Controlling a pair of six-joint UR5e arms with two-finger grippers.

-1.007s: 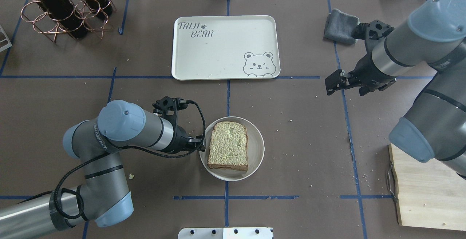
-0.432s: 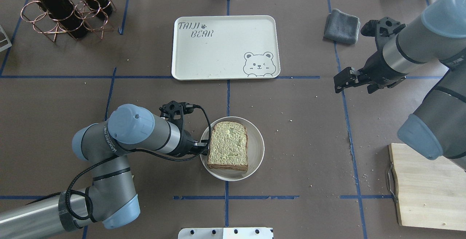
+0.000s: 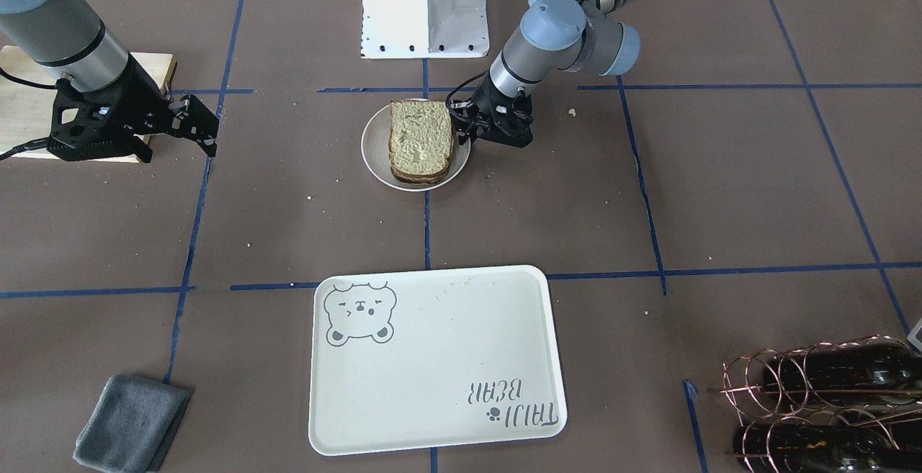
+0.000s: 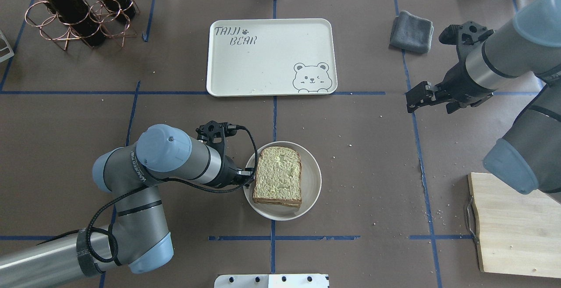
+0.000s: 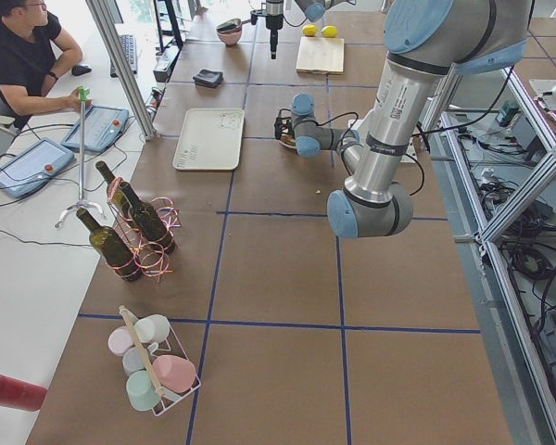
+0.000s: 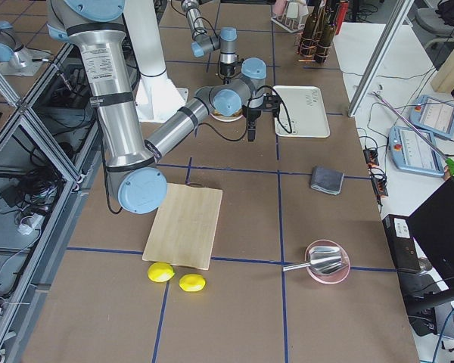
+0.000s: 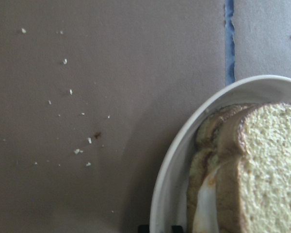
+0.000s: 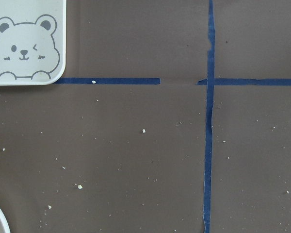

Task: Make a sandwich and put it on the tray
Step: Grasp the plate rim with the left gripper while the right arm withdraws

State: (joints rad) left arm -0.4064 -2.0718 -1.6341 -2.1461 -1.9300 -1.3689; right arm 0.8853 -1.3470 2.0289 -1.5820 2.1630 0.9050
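**A:** Starting with the left gripper [image 4: 248,178]. Narrow or wide?

**B:** Narrow. Clamped on the rim of the plate [image 4: 314,178]. Visible in the wrist view as 2 dark fingertips [image 7: 143,228], 1 on each side of that rim.

**A:** And where to find the sandwich [image 4: 278,175]?

**B:** Just past those fingertips, lying flat on the plate. Made of 2 stacked slices, with a bit of white egg showing at the edge nearest the gripper.

**A:** Not on the tray [image 4: 263,66], then?

**B:** No. Well apart from the left gripper, off to its side toward the far edge of the table, beyond 1 blue tape line. Marked with a bear face and grey lettering.

**A:** Now the right gripper [image 4: 413,99].

**B:** Spread wide, holding nothing, hanging above the table. Pointed almost straight down, with a stretch of table between it and the tray's bear corner. Near its wrist, a folded grey cloth [image 4: 411,26]. Back behind that arm, a wooden cutting board [image 4: 513,222].
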